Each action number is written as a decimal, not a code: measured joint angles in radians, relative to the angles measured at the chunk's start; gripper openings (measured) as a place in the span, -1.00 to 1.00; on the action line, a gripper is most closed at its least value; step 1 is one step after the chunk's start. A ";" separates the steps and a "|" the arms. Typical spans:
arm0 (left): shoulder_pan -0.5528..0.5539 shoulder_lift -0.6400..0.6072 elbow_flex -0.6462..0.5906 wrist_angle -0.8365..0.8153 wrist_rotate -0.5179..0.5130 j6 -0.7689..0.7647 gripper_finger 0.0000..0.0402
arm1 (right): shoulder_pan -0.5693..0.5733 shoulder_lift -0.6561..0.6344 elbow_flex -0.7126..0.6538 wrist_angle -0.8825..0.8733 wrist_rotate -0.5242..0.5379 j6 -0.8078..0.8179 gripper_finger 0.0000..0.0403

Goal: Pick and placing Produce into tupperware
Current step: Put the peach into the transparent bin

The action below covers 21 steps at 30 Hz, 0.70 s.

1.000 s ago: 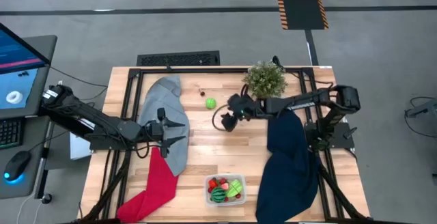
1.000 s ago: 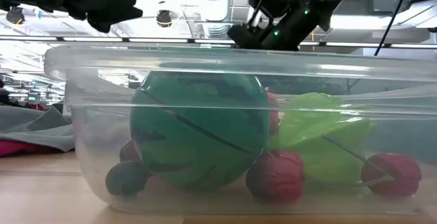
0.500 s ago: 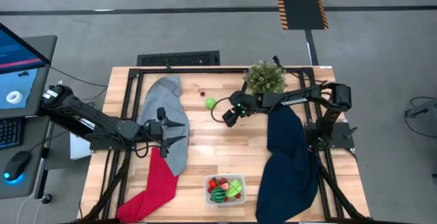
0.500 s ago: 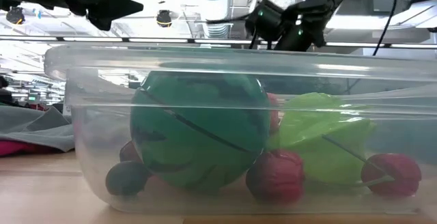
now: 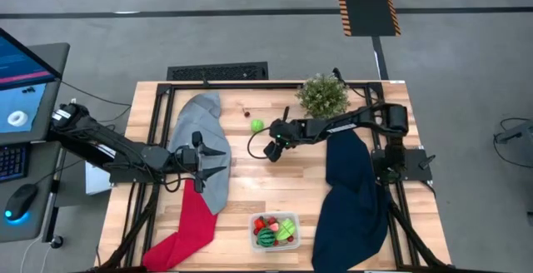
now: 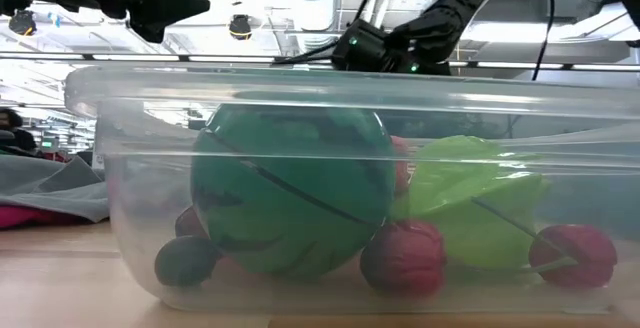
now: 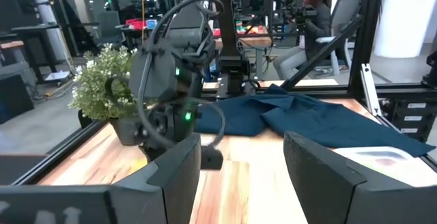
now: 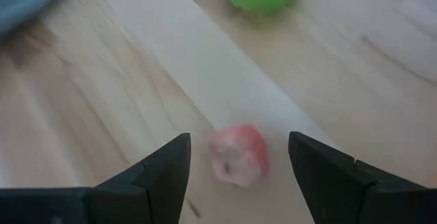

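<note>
The clear tupperware (image 5: 275,230) stands on the table near its front edge. It holds a dark green striped melon ball (image 6: 290,193), a light green piece (image 6: 470,208) and red pieces (image 6: 402,258). A small pink-red fruit (image 8: 239,157) lies on the wood. My right gripper (image 8: 239,175) hangs open just above it, slanting down, one finger on either side and neither touching. A green fruit (image 5: 256,126) lies a little farther back. My left gripper (image 5: 223,161) waits open and level over the grey cloth.
A potted plant (image 5: 323,96) stands at the back right. A grey cloth (image 5: 204,136) and a red cloth (image 5: 187,227) lie on the left, and a navy cloth (image 5: 354,194) on the right. A small dark piece (image 5: 246,113) lies near the green fruit. Bare wood spans the middle.
My right gripper has sunk toward the table and shifted a little toward the left edge, tipping more steeply down. Its fingers stay open.
</note>
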 joint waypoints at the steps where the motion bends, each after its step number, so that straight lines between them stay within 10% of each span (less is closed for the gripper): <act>1: 0.000 0.000 0.000 -0.001 0.000 -0.006 0.00 | 0.001 0.009 0.012 -0.006 0.000 0.000 0.34; 14: -0.001 0.001 0.001 -0.035 0.009 -0.078 0.00 | 0.004 0.034 0.058 -0.107 0.010 0.016 0.29; 21: -0.001 0.001 0.001 -0.036 0.011 -0.093 0.00 | 0.014 0.034 0.058 -0.109 0.011 0.016 -0.07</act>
